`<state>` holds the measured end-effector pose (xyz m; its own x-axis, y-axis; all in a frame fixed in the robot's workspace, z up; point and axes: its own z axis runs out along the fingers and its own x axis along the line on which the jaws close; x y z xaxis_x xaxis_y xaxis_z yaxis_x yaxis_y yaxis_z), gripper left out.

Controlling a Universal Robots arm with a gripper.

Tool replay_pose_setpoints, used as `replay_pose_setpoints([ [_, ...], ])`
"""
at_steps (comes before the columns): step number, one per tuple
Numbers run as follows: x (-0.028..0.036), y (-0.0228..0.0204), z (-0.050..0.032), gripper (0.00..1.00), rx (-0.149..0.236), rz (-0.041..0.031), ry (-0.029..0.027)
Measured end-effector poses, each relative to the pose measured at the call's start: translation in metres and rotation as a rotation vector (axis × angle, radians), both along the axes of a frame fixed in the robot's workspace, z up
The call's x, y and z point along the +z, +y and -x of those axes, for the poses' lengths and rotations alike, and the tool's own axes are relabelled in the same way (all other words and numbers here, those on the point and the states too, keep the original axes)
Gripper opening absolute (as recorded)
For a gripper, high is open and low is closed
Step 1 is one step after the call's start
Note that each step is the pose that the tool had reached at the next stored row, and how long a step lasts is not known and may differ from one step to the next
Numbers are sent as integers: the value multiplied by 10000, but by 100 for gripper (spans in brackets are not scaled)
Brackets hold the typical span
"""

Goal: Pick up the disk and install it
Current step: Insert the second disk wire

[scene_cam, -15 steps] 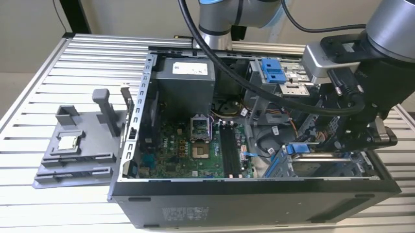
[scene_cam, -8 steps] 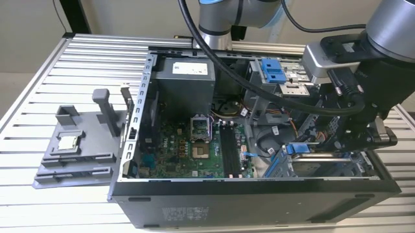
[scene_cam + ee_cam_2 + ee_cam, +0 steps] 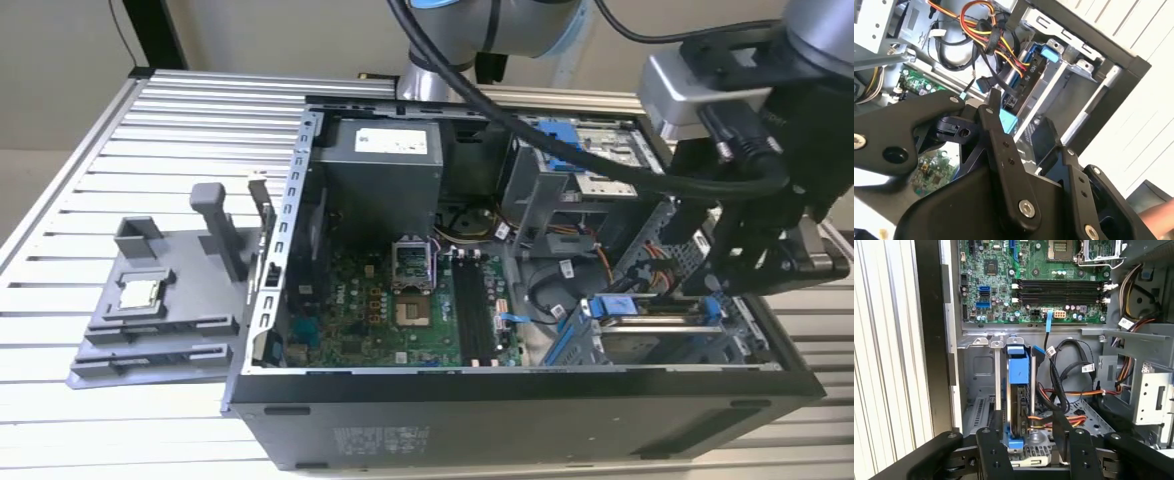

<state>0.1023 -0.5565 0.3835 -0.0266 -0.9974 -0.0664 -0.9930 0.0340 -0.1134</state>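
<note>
The disk (image 3: 1018, 390), edge-up with blue rails, stands in the drive bay at lower centre of the first wrist view, inside the open computer case (image 3: 534, 400). Our gripper (image 3: 1026, 437) hangs right over it; it is open, not gripping. We judge the disk already sits in the bay.

The disk (image 3: 1018, 390) stands on edge, blue-railed, in the case's drive bay (image 3: 979, 370).

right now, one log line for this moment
tool over drive bay | disk on edge in bay, blue rails | grip: open | case open
</note>
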Motion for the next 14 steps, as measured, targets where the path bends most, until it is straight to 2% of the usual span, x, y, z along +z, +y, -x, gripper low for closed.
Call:
replay_pose_setpoints([
  [2,54,0,0,100,0,1,0],
  [3,53,-1,0,0,0,-1,0],
  [14,63,0,0,0,0,-1,0],
])
